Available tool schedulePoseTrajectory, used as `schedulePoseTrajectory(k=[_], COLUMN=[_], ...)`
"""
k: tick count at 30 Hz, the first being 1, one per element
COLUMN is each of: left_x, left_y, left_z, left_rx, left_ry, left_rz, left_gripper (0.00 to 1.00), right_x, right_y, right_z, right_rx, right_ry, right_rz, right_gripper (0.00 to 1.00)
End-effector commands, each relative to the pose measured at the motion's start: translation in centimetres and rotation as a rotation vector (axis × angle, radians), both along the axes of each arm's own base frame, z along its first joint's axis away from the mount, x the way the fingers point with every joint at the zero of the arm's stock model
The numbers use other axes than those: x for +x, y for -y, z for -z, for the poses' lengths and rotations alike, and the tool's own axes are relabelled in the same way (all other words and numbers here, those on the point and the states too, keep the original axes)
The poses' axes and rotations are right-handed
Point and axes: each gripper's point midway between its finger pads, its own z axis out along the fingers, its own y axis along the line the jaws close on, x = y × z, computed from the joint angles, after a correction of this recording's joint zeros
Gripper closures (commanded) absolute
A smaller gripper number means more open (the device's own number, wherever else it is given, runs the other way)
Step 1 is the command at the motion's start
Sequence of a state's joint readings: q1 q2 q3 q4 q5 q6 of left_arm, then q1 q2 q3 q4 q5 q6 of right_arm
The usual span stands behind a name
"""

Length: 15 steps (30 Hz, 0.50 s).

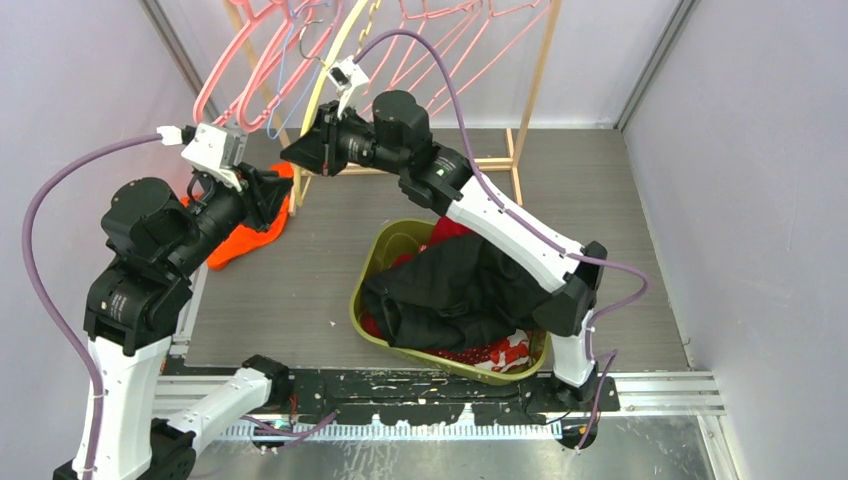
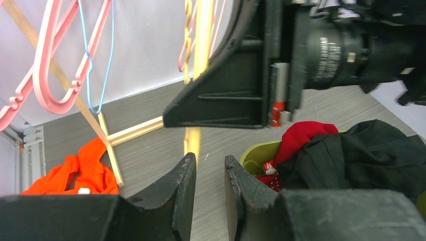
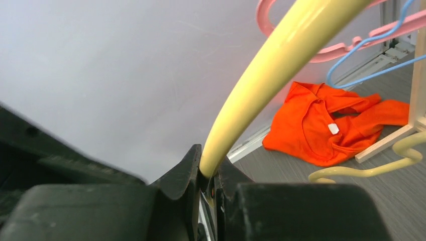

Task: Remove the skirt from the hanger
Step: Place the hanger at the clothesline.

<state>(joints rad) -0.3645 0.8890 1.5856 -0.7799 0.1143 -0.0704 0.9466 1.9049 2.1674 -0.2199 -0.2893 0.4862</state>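
My right gripper (image 1: 300, 155) is shut on the arm of a yellow hanger (image 1: 330, 80) that is off the wooden rack; in the right wrist view the hanger (image 3: 261, 75) runs down between the shut jaws of the gripper (image 3: 208, 163). No cloth shows on this hanger. An orange garment (image 1: 240, 240) lies crumpled on the floor by the rack's left foot, and it also shows in the right wrist view (image 3: 326, 125). My left gripper (image 1: 275, 195) hovers above that garment, jaws slightly apart and empty (image 2: 210, 163), with the yellow hanger (image 2: 192, 140) just beyond its tips.
A wooden rack (image 1: 530, 110) at the back carries pink hangers (image 1: 260, 60) and a blue wire one (image 2: 90, 60). A green basket (image 1: 360, 300) of black and red clothes stands at centre, under the right arm. Walls close in on both sides.
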Motion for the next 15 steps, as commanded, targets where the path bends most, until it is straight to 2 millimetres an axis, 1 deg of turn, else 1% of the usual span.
schedulePoseTrajectory(k=[1, 3, 7, 9, 12, 15], left_x=[-0.2, -0.3, -0.3, -0.2, -0.2, -0.1], left_y=[-0.5, -0.7, -1.1, -1.0, -0.9, -0.9], left_z=[-1.2, -1.1, -0.9, -0.9, -1.0, -0.8], left_rx=[0.001, 0.006, 0.022, 0.023, 0.024, 0.024], left_ry=[0.036, 0.034, 0.027, 0.026, 0.023, 0.011], left_rz=[-0.02, -0.027, -0.041, -0.038, -0.038, -0.035], left_gripper=[0.72, 0.72, 0.72, 0.72, 0.72, 0.73], right_x=[1.6, 2.0, 2.3, 2.8, 4.1, 6.2], right_y=[-0.9, -1.1, -1.6, -1.6, -1.3, -0.7], right_z=[-1.9, -2.1, -1.7, -1.8, -2.7, -3.8], right_rx=[0.138, 0.146, 0.151, 0.155, 0.177, 0.211], right_ry=[-0.04, -0.039, -0.044, -0.039, -0.022, -0.003], right_rz=[-0.051, -0.052, -0.057, -0.054, -0.034, 0.003], right_gripper=[0.99, 0.99, 0.99, 0.99, 0.99, 0.99])
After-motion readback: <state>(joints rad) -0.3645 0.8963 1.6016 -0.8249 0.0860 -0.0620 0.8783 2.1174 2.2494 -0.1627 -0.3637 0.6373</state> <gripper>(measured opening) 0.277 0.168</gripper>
